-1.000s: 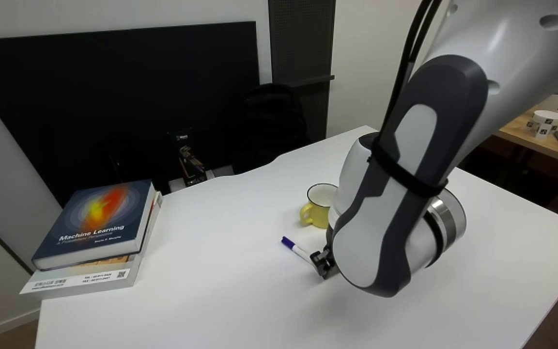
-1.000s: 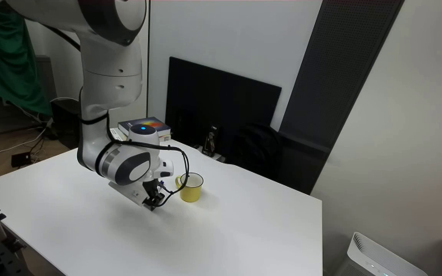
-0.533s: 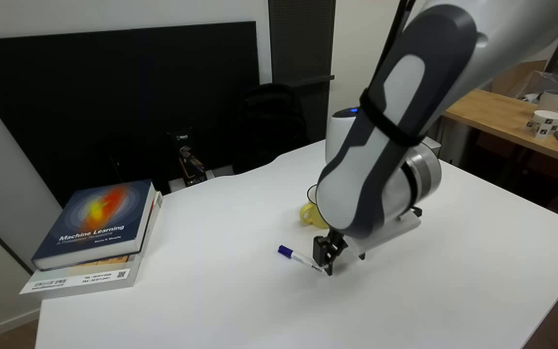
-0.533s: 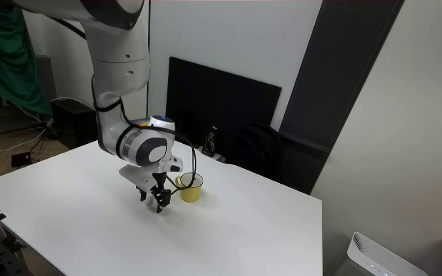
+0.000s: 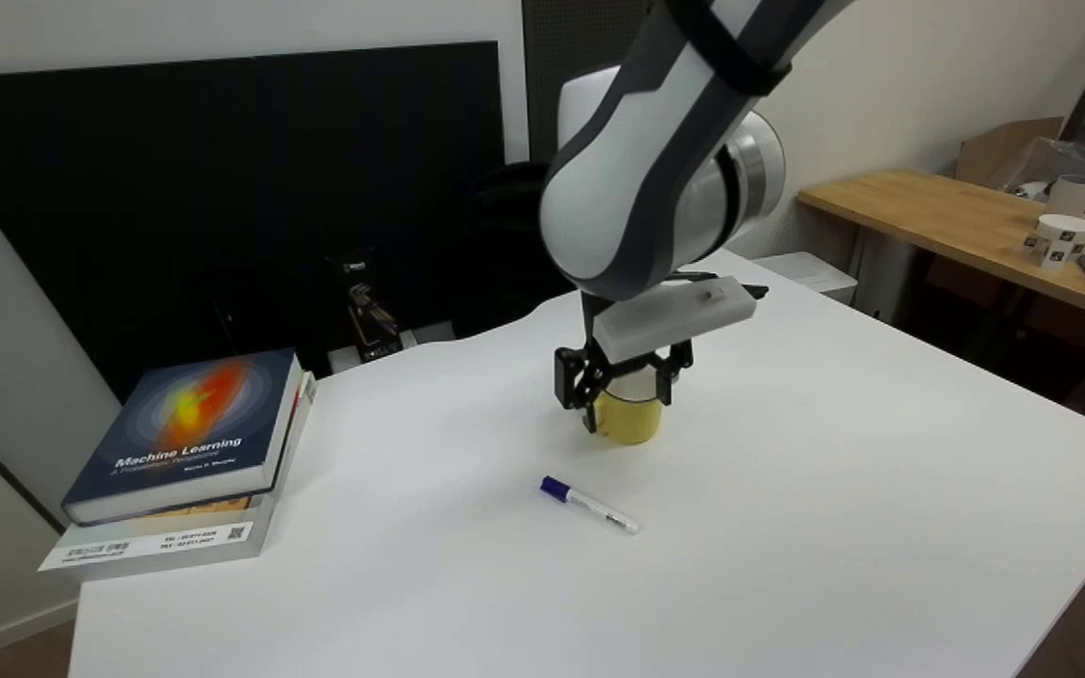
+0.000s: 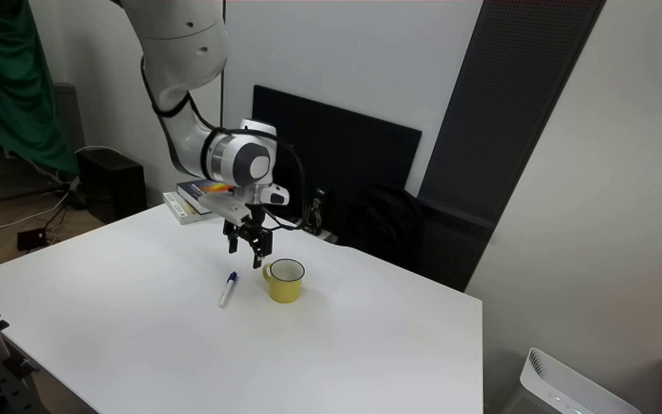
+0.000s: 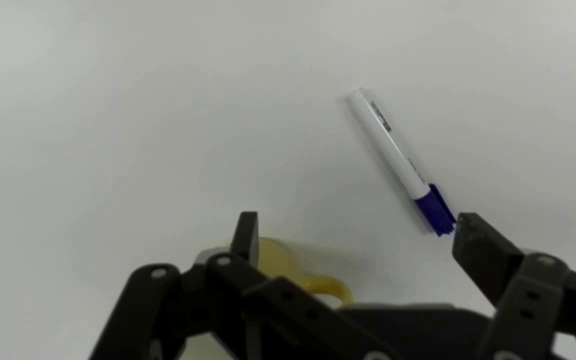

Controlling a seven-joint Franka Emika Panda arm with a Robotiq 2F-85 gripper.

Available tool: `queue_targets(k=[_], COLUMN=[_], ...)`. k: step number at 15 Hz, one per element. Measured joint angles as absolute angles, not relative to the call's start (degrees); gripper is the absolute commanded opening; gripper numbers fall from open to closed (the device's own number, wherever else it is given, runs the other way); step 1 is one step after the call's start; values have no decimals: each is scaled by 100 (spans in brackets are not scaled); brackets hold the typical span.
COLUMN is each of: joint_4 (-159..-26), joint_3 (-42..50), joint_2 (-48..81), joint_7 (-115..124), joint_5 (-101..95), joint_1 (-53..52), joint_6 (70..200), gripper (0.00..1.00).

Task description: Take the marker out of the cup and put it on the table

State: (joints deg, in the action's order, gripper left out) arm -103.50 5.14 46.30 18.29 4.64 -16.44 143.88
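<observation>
The marker [image 5: 590, 506], white with a dark blue cap, lies flat on the white table [image 5: 787, 546], and also shows in an exterior view [image 6: 227, 289]. Beside it stands the yellow cup [image 6: 285, 289], upright, its handle on the marker's side. My gripper [image 5: 627, 408] hangs above the table with its jaws wide apart and nothing between them. In an exterior view it overlaps the cup; in an exterior view the gripper [image 6: 245, 256] appears raised, to one side of the cup. The wrist view shows the whole marker [image 7: 390, 145]; my fingers partly hide the cup [image 7: 278, 262].
A stack of books [image 5: 185, 443] sits at a table corner. Behind the table stand a large black panel [image 5: 222, 198] and a dark box [image 5: 368, 306]. A wooden desk [image 5: 957, 221] with cups is farther off. A cable [image 6: 302, 190] loops off the wrist.
The gripper has opened and let go of the marker, which now lies on the table. The arm has risen and moved away from it. The cup has stayed put.
</observation>
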Motion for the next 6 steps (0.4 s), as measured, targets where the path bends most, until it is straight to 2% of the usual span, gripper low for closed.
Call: queue_targets(k=[6], joint_4=[-10163], joint_3=[490], joint_2=[4494], joint_7=[2163], joint_5=[345], joint_1=[-1704], joint_6=[14364], gripper=[100])
